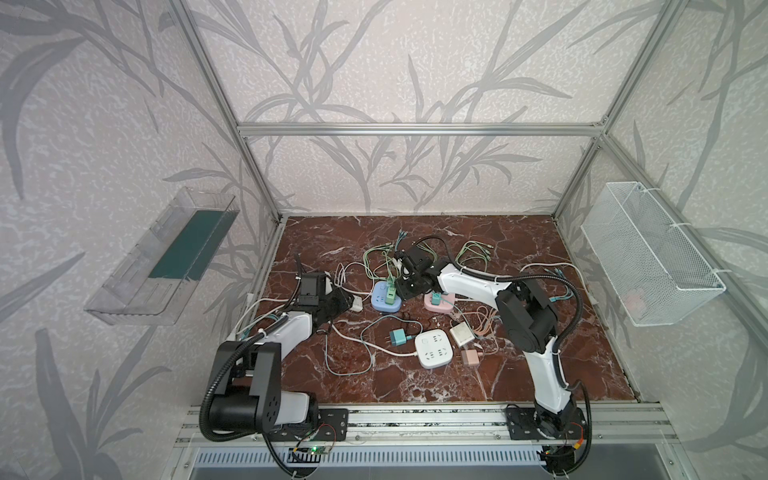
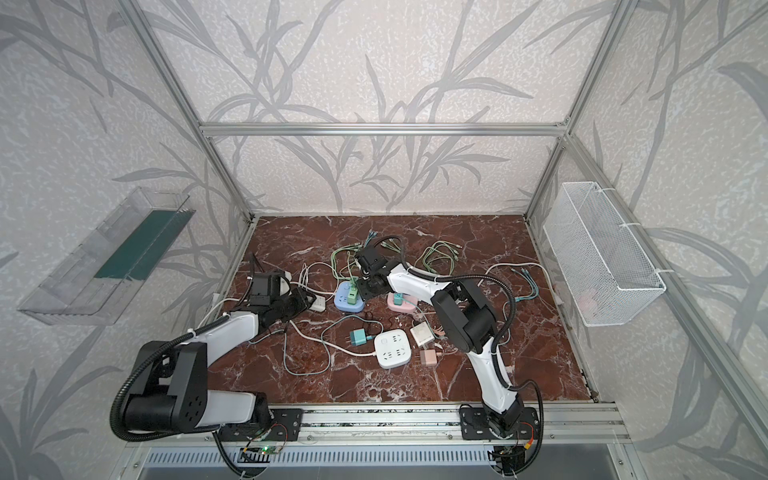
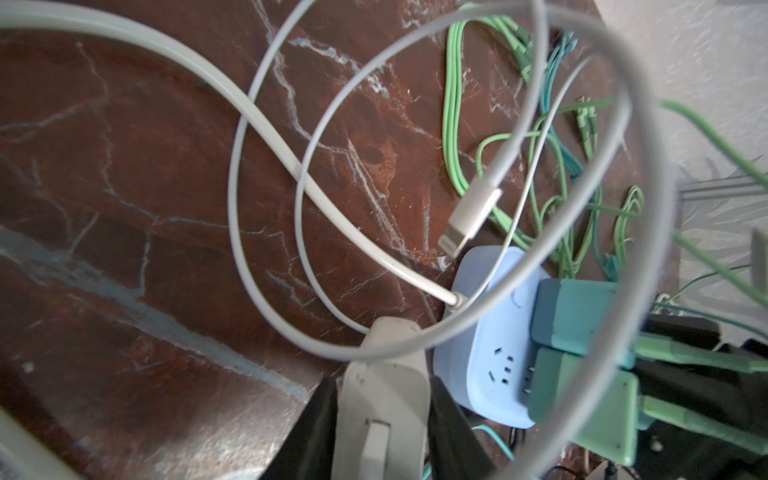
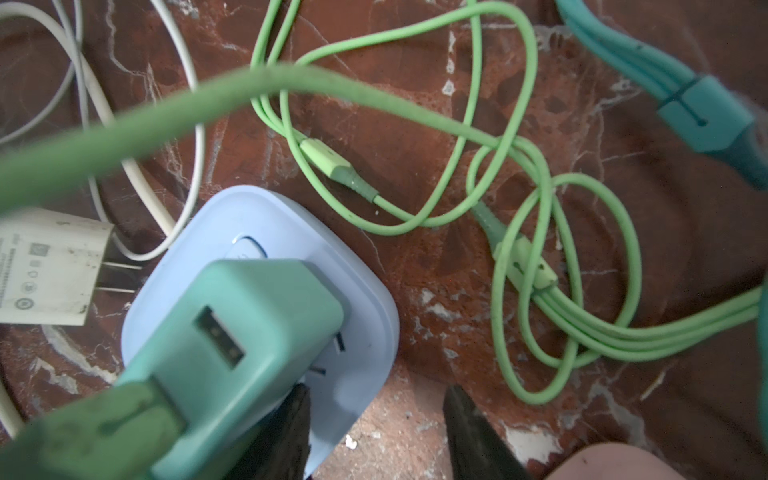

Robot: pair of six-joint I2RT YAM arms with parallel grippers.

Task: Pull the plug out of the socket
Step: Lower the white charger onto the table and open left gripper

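The right gripper (image 4: 377,399), jaws part-open and empty, straddles a corner of the blue socket (image 4: 357,291) mid-desk (image 1: 415,386) — the green plug (image 4: 249,316) stands upright in it, just outside the gap beside one finger, so this arm is nearer. The left gripper (image 3: 382,436) flanks a white charger (image 3: 386,374) beside the socket; whether it grips I cannot tell – a green cable (image 4: 124,137) loops over the plug

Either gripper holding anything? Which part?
Left gripper: fingers flank white rectangular plastic charger body; grip cannot be told. Right gripper: open at pale blue square socket, nothing held.
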